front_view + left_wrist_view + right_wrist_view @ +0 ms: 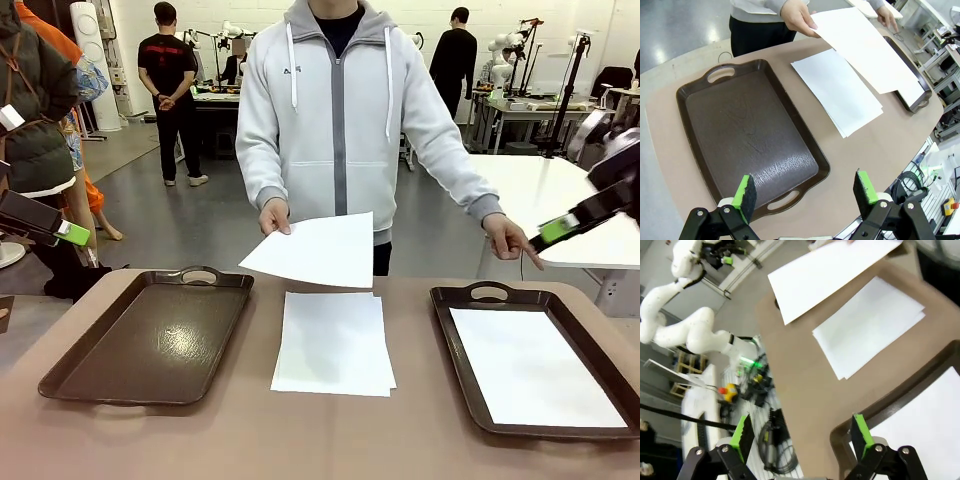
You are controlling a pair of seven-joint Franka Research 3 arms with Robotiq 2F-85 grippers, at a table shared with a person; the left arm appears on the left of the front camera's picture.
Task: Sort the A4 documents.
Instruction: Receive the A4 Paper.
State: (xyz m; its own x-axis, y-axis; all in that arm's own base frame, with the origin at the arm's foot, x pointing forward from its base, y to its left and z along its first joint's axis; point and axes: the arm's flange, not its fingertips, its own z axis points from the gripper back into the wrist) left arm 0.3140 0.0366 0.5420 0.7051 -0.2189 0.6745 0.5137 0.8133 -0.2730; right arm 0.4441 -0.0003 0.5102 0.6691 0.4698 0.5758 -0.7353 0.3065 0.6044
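A hand (274, 216) held one A4 sheet (318, 250) raised near the paper stack (333, 343) — left gripper (806, 192) and right gripper (802, 432) both stood spread, empty.

Bare worktop (300, 440) runs along the near edge; the left tray (150, 340) lies open. A person's hand (274, 216) and held sheet (318, 250) hang over the paper stack (333, 343)'s far end.

Robotics lab, open shop floor.
Bare grey polished floor (170, 220). Workbenches (215, 100) loaded with gear stand along the far white wall, and a black stand (566, 90) rises beside a white table (530, 185). Bundled cables (910, 181) and a red emergency-stop button (950, 204) on a yellow box sit below the tabletop (890, 150) edge. People (167, 90) stand farther off.
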